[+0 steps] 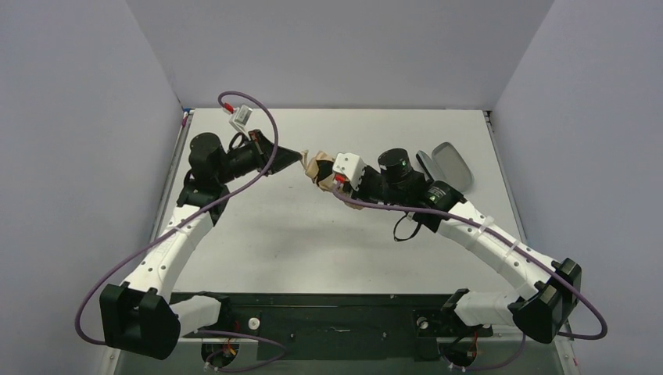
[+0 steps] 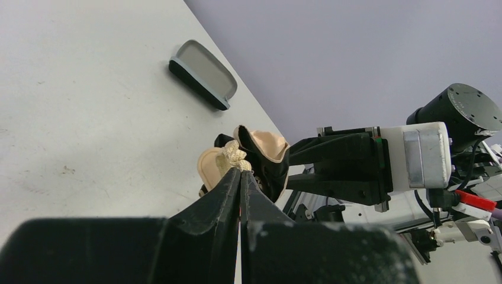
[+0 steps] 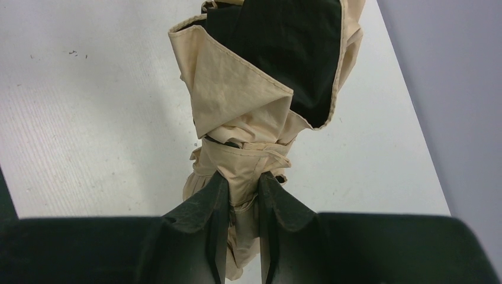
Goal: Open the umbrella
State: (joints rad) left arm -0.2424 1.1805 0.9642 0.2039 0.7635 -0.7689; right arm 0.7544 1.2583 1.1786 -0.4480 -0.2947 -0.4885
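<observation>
Top external: umbrella [image 1: 317, 167] is folded, a short crumpled tan-peach bundle held btw the two end effectors, over the far half of the desk [image 1: 313, 242], approx midway btw its left & right edges; can't tell if it touches the desk. Left end effector [image 1: 300, 158] meets it from the left, right end effector [image 1: 327, 180] from the right.

Right wrist: umbrella [image 3: 237, 100] shows wrinkled tan fabric w/ stitched hems, folds peeling back to a black underside, cinched tight lower down. Right end effector [image 3: 240, 180] is narrow, fingers clamped on the tan bundle.

Left wrist: left end effector [image 2: 240, 176] is nearly closed, tips pinching a small cream tuft at the umbrella [image 2: 263, 148] end.

Grey case [image 1: 449, 166] lies near the far right corner, apart from the umbrella
</observation>
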